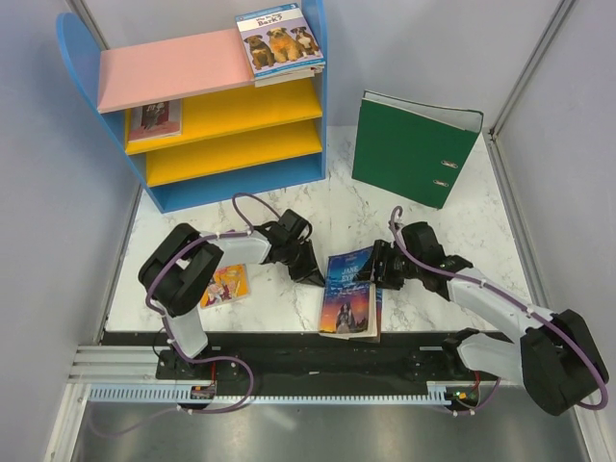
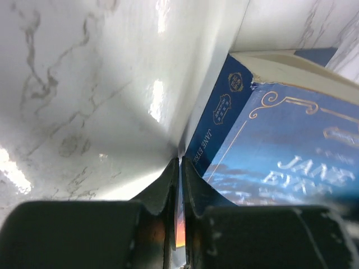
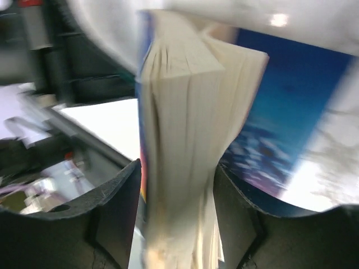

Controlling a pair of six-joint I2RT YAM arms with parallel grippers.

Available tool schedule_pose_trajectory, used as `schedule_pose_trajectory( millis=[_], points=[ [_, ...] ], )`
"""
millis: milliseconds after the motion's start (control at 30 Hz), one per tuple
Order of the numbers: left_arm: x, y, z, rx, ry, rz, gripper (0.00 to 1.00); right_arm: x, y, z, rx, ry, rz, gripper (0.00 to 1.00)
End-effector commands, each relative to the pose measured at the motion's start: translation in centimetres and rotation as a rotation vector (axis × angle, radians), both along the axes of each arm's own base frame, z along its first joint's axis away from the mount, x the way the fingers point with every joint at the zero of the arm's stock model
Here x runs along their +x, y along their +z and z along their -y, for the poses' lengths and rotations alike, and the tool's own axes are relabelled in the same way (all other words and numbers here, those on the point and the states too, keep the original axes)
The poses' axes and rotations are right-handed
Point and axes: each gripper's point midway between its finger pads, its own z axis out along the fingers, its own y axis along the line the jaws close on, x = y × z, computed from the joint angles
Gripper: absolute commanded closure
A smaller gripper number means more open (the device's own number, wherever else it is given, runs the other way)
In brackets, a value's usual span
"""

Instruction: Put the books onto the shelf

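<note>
Right tool [image 3: 176,174] straddles Jane Eyre [image 1: 348,294] — not yet gripping.

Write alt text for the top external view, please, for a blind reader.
Two robot arms meet at a dark blue Jane Eyre book on a marble table, the right hand straddling its edge. Behind stand a green binder and a shelf holding books.

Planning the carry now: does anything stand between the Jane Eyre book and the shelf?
Yes. The left gripper, fingers shut, sits low beside the spine of the Jane Eyre book, its arm behind it, on the straight line to the shelf. The green binder stands off to the right, clear of that line.
</note>
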Motion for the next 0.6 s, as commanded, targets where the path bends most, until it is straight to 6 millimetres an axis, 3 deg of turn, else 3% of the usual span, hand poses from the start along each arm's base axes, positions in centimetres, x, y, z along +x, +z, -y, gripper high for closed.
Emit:
schedule_pose_trajectory(
  millis=[0, 167, 267, 367, 400, 433, 533, 567],
  points=[
    [3.3, 4.4, 4.5, -0.177, -0.044, 0.141, 0.88, -0.2, 7.0, -4.8, 0.332, 0.163, 0.149, 0.38],
    [3.5, 5.0, 4.6, -0.184, -0.045, 0.154, 0.87, 0.2, 6.0, -4.8, 0.303, 0.171, 0.13, 0.24],
    [3.5, 5.4, 4.5, -0.185, -0.046, 0.165, 0.87, 0.2, 5.1, -4.7, 0.268, 0.18, 0.111, 0.26],
    [3.4, 5.8, 4.2, -0.178, -0.051, 0.18, 0.83, 0.7, 5.4, -4.6, 0.245, 0.182, 0.136, 0.44],
    [3.3, 5.9, 3.8, -0.163, -0.05, 0.175, 0.8, 0.9, 4.9, -4.3, 0.217, 0.159, 0.127, 0.66],
    [3.3, 6.5, 3.5, -0.159, -0.059, 0.2, 0.77, 1.0, 4.6, -4.1, 0.206, 0.151, 0.12, 0.76],
    [3.6, 6.9, 1.8, -0.085, -0.054, 0.257, 0.57, 1.4, 4.4, -4.3, 0.194, 0.154, 0.124, 0.94],
    [4.1, 8.2, 1.2, -0.069, -0.038, 0.313, 0.5, 1.7, 4.5, -4.4, 0.191, 0.157, 0.133, 0.97]
  ],
)
